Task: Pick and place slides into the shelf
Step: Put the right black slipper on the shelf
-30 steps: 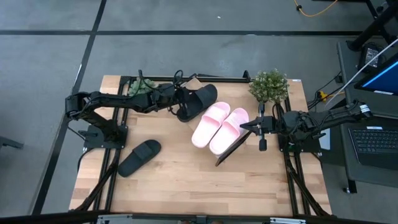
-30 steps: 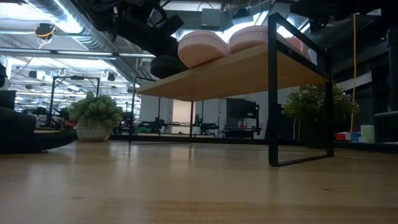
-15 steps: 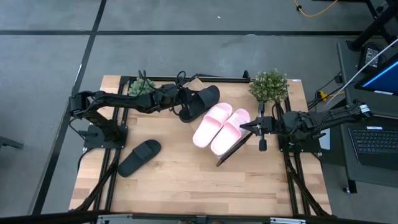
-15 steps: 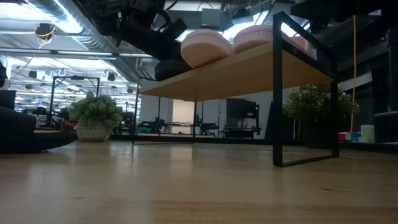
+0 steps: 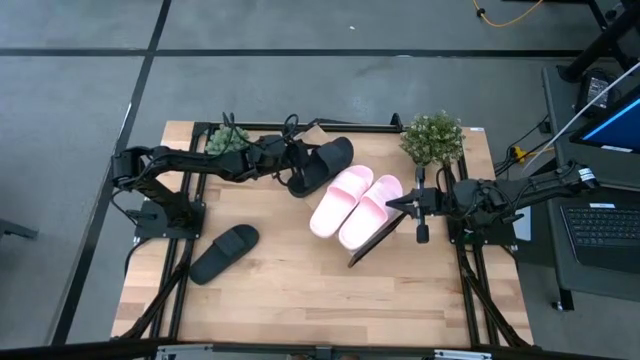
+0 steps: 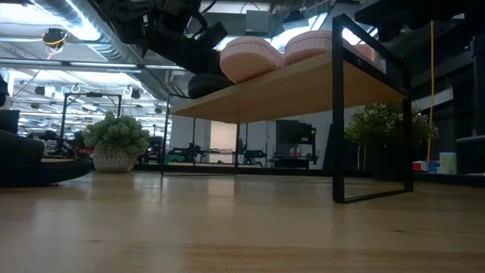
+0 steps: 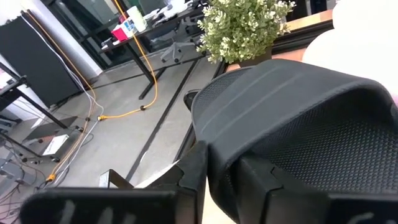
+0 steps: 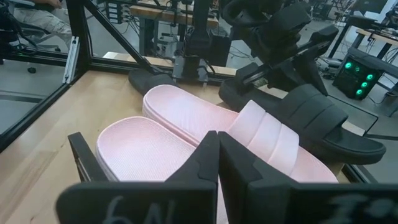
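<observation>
The shelf (image 6: 288, 87), a light wood board on a thin black frame (image 5: 368, 243), stands on the table. A pale pink pair of slides (image 5: 355, 205) lies on it. A black slide (image 5: 322, 163) rests sole-down on its far left end (image 6: 206, 83). My left gripper (image 5: 292, 165) reaches it from the table's left, its fingers (image 7: 261, 186) apart on either side of the slide's strap. My right gripper (image 5: 392, 205) is shut at the shelf's right end, by the pink pair (image 8: 186, 124). A second black slide (image 5: 225, 252) lies on the table, near left. My left gripper has the side of the black slide's strap between its two fingers, coming about level from the table's left. I cannot tell whether the fingers still touch the strap. The slide lies on the shelf board. My right gripper is shut at the shelf's end frame. I cannot tell whether it touches it.
Two small potted plants stand at the table's far edge, one at the left (image 5: 225, 140) and one at the right (image 5: 432, 138). A laptop (image 5: 605, 225) sits beyond the table's right side. The near half of the tabletop (image 5: 320, 300) shows bare wood.
My left gripper has gone a little toward the table's right edge and down with the black slide, which now lies on the shelf board. The shelf and the pink pair on it have slid slightly the same way, then everything has kept still.
</observation>
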`<action>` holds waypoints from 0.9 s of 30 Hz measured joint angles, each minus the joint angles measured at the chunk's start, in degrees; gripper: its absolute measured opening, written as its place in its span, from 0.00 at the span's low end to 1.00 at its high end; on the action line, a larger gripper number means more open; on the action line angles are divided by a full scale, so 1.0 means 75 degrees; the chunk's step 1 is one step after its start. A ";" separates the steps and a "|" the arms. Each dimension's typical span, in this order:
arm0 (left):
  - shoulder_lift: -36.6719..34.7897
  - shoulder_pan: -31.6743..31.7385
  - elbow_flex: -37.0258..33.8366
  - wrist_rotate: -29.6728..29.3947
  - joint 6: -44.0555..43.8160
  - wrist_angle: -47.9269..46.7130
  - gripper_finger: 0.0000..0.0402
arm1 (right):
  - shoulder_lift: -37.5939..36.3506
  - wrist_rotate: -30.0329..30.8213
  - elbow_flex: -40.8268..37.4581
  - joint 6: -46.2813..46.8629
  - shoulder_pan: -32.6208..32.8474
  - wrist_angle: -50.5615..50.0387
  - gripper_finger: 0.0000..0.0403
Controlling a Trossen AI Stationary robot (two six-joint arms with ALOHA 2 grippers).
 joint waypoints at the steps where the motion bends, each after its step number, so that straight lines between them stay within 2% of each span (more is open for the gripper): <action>1: 0.0000 0.0000 -0.0003 0.0005 0.0003 0.0003 0.17 | 0.0000 0.0002 0.0000 0.0000 0.0000 0.0000 0.01; 12: 0.0015 0.0000 -0.0018 0.0050 0.0038 0.0080 0.31 | 0.0000 0.0002 0.0000 0.0000 0.0000 0.0000 0.01; 27: 0.0015 -0.0006 -0.0023 0.0055 -0.0006 0.0281 0.38 | 0.0000 0.0003 0.0000 0.0000 -0.0003 0.0001 0.01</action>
